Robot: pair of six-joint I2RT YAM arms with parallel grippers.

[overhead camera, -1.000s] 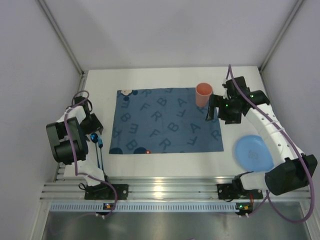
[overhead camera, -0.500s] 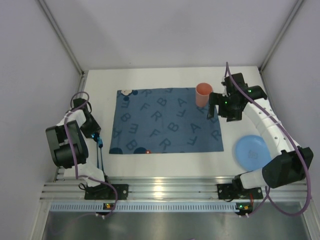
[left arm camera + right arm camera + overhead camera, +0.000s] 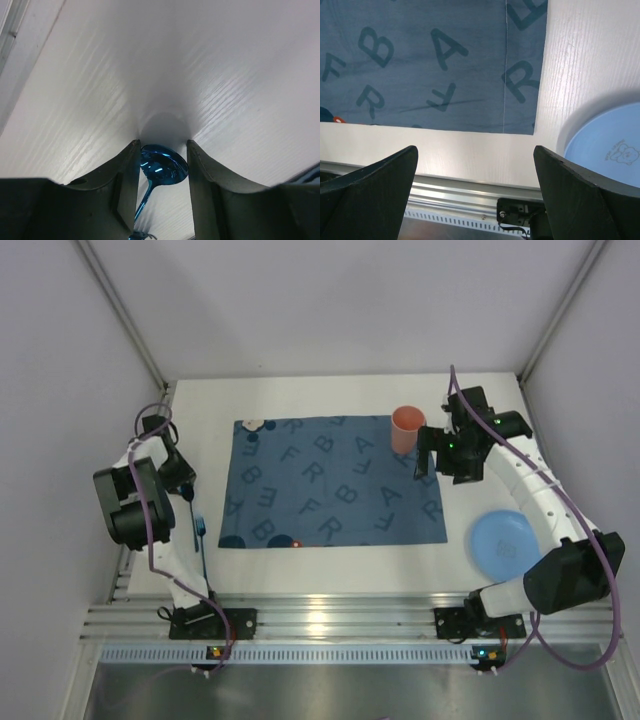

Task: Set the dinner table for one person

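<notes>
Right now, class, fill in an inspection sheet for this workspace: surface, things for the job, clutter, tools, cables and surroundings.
Surface: white table with a blue lettered placemat lying flat in the middle.
Job's things: orange cup upright at the placemat's far right corner; light blue plate on the table right of the placemat; blue spoon left of the placemat.
Clutter: nothing seen.
Tools: left tool shut on the spoon's bowl; right tool open, empty, above the placemat's right edge.
Cables: purple cables loop along both arms.
Surroundings: plain white walls; metal rail at the near edge.
</notes>
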